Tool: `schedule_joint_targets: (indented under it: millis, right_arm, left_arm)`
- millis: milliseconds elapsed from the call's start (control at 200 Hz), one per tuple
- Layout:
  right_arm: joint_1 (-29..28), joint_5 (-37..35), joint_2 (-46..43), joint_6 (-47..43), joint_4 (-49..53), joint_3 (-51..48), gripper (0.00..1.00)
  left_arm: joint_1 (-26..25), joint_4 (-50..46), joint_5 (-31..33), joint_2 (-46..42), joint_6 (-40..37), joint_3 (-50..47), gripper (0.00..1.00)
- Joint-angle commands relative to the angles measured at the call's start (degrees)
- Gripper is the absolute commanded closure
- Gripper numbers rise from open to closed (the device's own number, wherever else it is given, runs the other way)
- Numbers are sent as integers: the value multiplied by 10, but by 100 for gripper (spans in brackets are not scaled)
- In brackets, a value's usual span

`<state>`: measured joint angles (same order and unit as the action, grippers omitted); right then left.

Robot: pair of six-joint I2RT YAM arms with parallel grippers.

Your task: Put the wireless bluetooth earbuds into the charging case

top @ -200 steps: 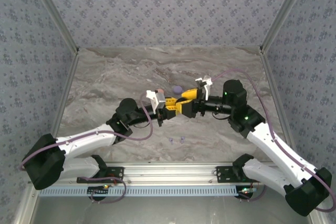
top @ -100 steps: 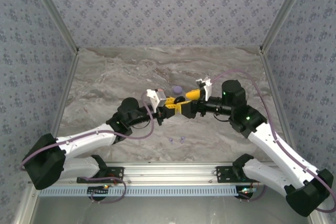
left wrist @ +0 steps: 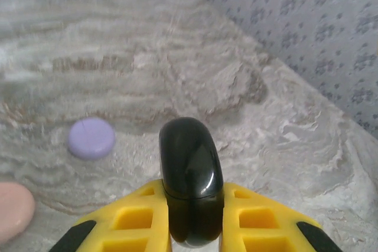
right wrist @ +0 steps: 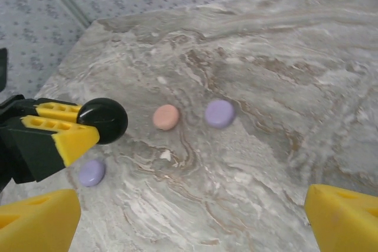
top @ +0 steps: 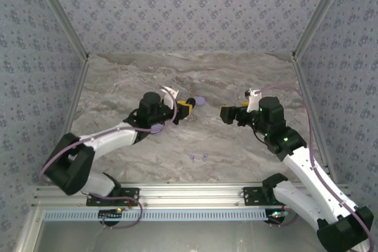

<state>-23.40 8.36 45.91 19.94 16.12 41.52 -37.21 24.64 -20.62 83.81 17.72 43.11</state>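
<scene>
Lavender earbuds [top: 192, 158], two tiny stemmed ones, lie just beside each other on the marbled surface [top: 118, 87], toward its near edge and between the two arms; they are well apart from both sets of jaws; nothing touches them.

The left jaws are pinching a black case [left wrist: 190, 175], round and glossy, held edge-on between their yellow fingers [left wrist: 133, 219]; the case looks shut, with a thin seam running round it; in the right wrist view it shows as a dark disc [right wrist: 103, 120] at the tip of those fingers, above the surface.

The right jaws stand spread wide with nothing between them, their yellow fingers [right wrist: 36, 222] at the two lower corners of the wrist view; from above they sit off to the right of the left jaws, apart from them.

Other cases lie flat on the surface: a pink case [right wrist: 166, 117] just beside a lavender case [right wrist: 219, 113], not touching; a second lavender case [right wrist: 91, 172] lies farther from the left jaws.
</scene>
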Motion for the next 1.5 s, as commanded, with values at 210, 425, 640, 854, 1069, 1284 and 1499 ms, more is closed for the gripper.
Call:
schedule_joint_targets:
  millis: [210,425,640,854,1069,1284,1499]
  right_arm:
    - [53,17,-38,37,28,-32,0]
    - [61,14,-40,32,52,-29,0]
    - [67,20,-39,32,56,-33,0]
    - [85,56,-37,49,46,-33,0]
    - [119,113,-26,102,-16,-63,0]
    - [85,111,8,86,-30,-60,0]
    - [-65,19,70,-23,-74,-44,0]
  left_arm:
    - [1,-101,-73,206,85,153,98]
    - [-2,-92,-100,287,129,195,96]
    - [-2,-109,-87,304,130,199,75]
    - [2,-130,-74,289,113,195,58]
    - [13,-159,-50,213,87,170,50]
    - [41,-161,-36,83,76,103,48]
    - [110,-184,-16,-42,81,24,40]
